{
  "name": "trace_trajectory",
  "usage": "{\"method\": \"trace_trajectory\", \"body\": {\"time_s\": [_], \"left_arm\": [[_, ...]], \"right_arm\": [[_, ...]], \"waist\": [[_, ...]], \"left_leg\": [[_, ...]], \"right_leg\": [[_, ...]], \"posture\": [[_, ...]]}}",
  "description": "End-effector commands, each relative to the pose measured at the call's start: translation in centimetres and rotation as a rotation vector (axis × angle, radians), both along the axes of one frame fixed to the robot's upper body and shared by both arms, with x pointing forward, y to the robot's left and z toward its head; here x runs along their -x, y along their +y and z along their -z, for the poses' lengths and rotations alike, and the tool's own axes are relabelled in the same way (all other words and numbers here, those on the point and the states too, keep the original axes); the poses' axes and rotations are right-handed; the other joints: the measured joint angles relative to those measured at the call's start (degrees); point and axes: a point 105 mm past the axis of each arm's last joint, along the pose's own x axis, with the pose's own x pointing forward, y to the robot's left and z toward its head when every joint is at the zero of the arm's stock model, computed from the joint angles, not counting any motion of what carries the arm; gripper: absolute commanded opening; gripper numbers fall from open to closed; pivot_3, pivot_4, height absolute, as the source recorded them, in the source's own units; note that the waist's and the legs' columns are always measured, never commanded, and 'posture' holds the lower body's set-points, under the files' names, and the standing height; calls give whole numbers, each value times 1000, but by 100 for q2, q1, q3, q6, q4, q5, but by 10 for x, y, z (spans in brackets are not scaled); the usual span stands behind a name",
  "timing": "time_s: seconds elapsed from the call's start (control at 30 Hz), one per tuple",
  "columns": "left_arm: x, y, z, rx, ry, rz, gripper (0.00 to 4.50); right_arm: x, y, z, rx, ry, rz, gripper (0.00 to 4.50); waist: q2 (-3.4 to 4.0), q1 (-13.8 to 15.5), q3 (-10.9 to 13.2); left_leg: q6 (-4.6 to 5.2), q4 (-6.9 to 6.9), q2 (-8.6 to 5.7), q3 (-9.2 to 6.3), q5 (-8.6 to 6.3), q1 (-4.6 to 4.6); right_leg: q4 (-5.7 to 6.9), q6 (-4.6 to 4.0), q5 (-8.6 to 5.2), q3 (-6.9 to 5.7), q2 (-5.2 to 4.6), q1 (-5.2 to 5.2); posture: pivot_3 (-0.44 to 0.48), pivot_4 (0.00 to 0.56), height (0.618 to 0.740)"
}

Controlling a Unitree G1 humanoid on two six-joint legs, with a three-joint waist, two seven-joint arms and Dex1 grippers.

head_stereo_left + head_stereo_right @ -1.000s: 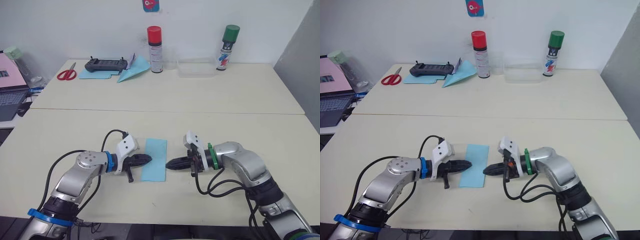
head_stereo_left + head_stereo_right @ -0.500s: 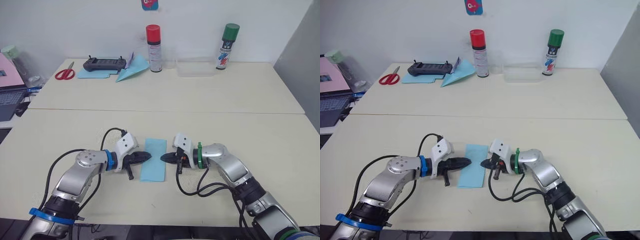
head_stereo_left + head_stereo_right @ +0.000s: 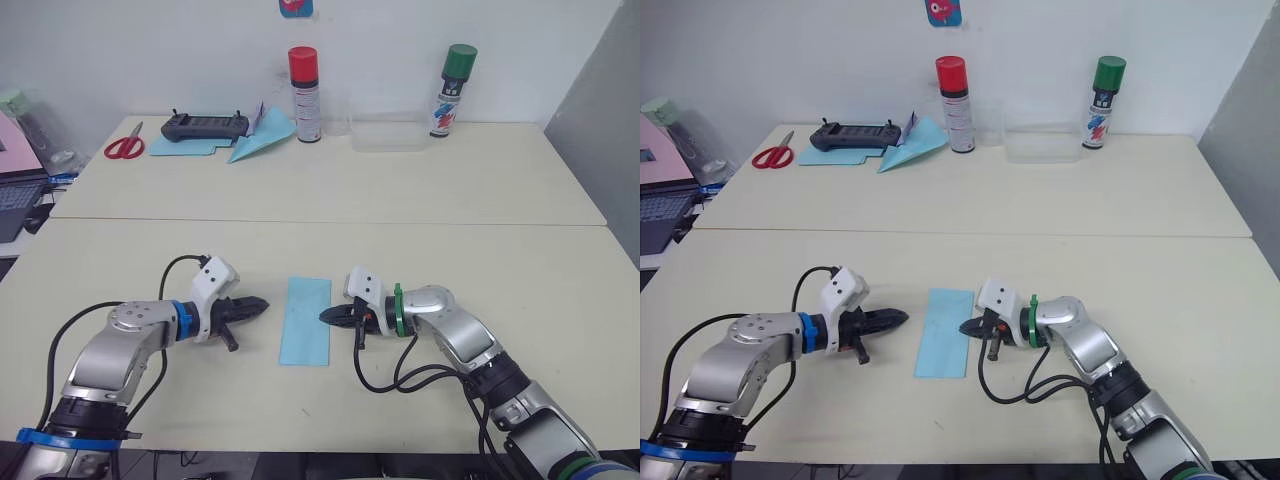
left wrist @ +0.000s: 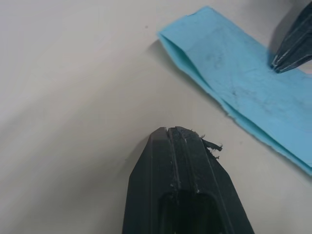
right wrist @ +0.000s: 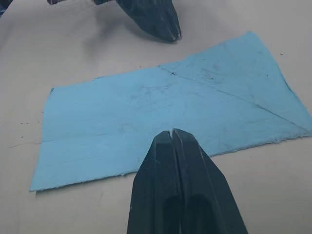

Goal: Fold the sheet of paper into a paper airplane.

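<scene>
The sheet of paper (image 3: 305, 320) lies flat on the near table as a narrow light-blue rectangle, folded double, with diagonal crease lines (image 5: 161, 112). It has no paper airplane shape. My right gripper (image 3: 325, 317) is shut, its tip resting at the sheet's right edge (image 5: 173, 134). My left gripper (image 3: 262, 303) is shut and empty. It lies low over the table to the left of the sheet, a short gap away (image 4: 178, 132). The sheet's open edge (image 4: 195, 58) faces that gripper.
On the far table stand a red-capped spray can (image 3: 304, 82), a green-capped can (image 3: 446, 90) and a clear box (image 3: 388, 135). A black controller (image 3: 205, 125), scissors (image 3: 123, 148), another blue paper dart (image 3: 262, 138) and a laptop (image 3: 15, 190) are at the far left.
My left gripper has pulled back to the left, off the sheet's left edge. My right gripper moved in to the sheet's right edge and stays there. The sheet has not moved.
</scene>
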Motion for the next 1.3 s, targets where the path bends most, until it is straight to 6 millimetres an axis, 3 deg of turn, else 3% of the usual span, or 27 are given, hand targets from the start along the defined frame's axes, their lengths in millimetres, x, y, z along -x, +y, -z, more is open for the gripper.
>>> {"method": "trace_trajectory", "body": {"time_s": [0.03, 0.3, 0.73, 0.9, 1.3], "left_arm": [[2, -12, -6, 28, -13, 33, 0], [-3, -17, 8, -19, 2, 61, 0], [-4, -21, 4, -6, -6, 87, 0], [-8, -18, -8, -4, -32, 80, 0], [2, -24, -14, 38, -13, 109, 0]], "right_arm": [[-2, -14, 20, 79, 44, 49, 36], [-2, -15, 20, 81, 43, 50, 36], [1, -23, 23, 101, 53, 62, 36], [0, -23, 24, 103, 55, 66, 36], [0, -21, 25, 98, 58, 68, 36]], "waist": [[-3, -1, 2], [-3, 9, 1], [-3, 76, 1], [-4, 78, 2], [-4, 78, 2]], "left_leg": [[0, 0, 0, 0, 0, -1], [0, 2, -1, -1, 0, 2], [0, 7, -2, -1, 0, 0], [0, 8, -2, -1, 0, -1], [0, 8, -2, -1, 0, -1]], "right_leg": [[0, 0, 0, 0, 0, -1], [1, 1, 1, 0, 1, 3], [0, 2, 1, -1, 0, 5], [0, 2, 2, -2, 0, 5], [2, 2, 2, -2, 0, 5]], "posture": [[0, 150, 740], [0, 150, 740], [0, 150, 740], [0, 150, 740], [0, 150, 740]]}}
